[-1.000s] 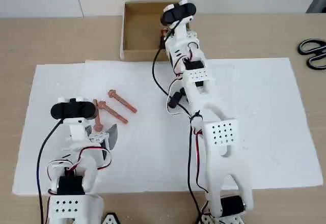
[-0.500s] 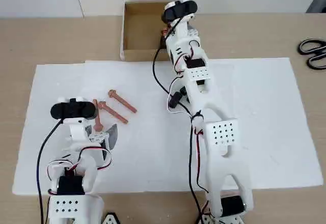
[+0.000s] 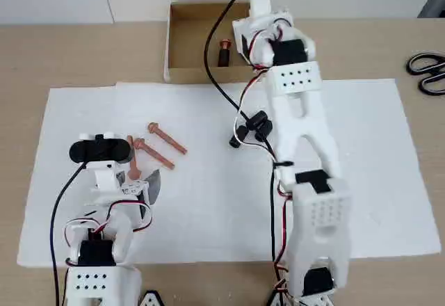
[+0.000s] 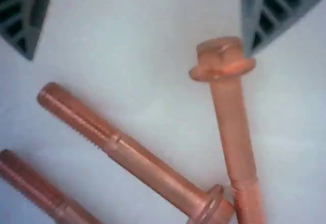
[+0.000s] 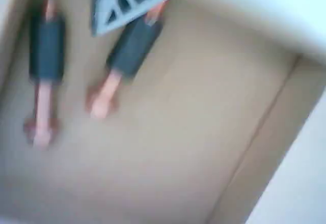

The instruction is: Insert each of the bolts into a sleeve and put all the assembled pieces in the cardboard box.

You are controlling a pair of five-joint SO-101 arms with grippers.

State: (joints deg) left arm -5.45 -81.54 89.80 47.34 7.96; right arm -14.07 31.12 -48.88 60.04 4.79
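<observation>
two sleeved bolts [image 5: 46, 56] lie in the cardboard box [image 3: 168, 42] at 12 o'clock — three bare bolts [image 3: 154, 153] wait at 9 o'clock by the wide left claw [image 4: 137, 53]; whether the right claw [image 5: 127, 5] is spread cannot be told.

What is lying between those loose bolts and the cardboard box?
Nothing but bare white sheet, as the high view shows, between the bolts and the box.

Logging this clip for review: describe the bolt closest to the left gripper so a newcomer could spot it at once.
On the white sheet, look just ahead of the left gripper. The nearest bolt has its head between the open fingers, with its shaft pointing away. The other two bolts lie slanted and roughly parallel, farther off.
</observation>
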